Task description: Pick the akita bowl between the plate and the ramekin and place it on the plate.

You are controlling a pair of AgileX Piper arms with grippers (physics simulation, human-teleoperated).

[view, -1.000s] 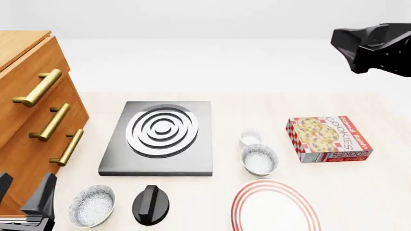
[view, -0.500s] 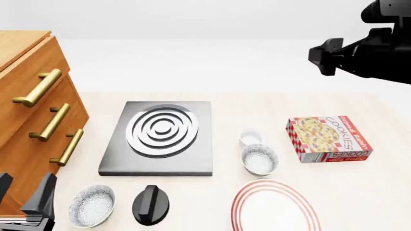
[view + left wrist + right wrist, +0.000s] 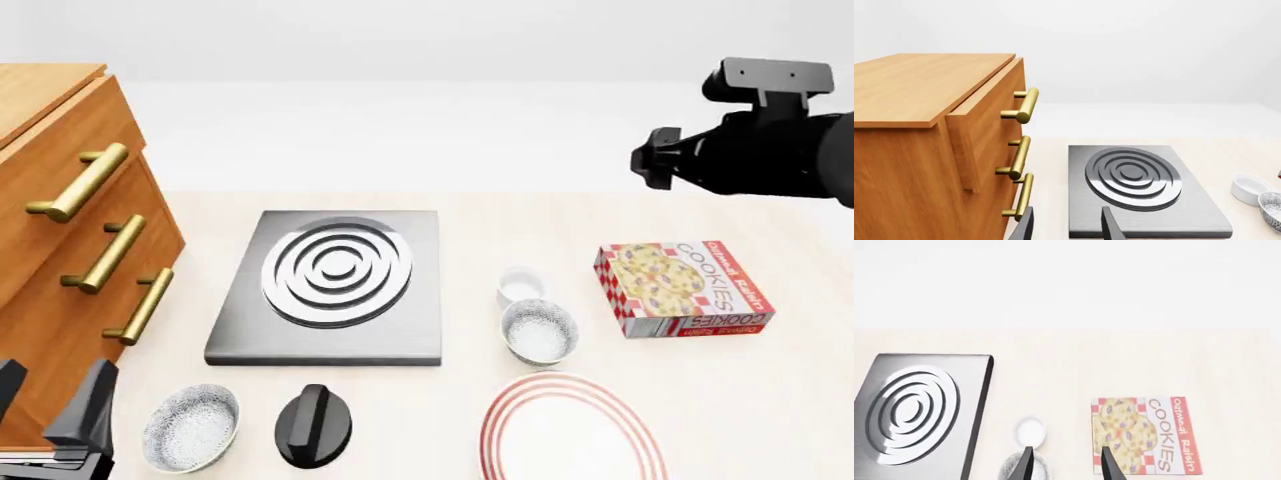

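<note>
Approach step in hand: the plate (image 3: 571,428) lies at the near edge, the akita bowl (image 3: 539,331) untouched between it and the ramekin (image 3: 521,286), while the right gripper (image 3: 1065,463), jaws parted and empty, hangs high above, needing descent over the bowl's rim.

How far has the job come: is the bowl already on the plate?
Not yet. Nothing is done: the bowl sits on the table between the small white cup and the plate, which carries nothing. In hand: the right gripper hangs open high above the bowl, its fingers empty. The left gripper waits near the drawers, open. Left: lowering, grasping, lifting, and setting the bowl on the plate.
</note>
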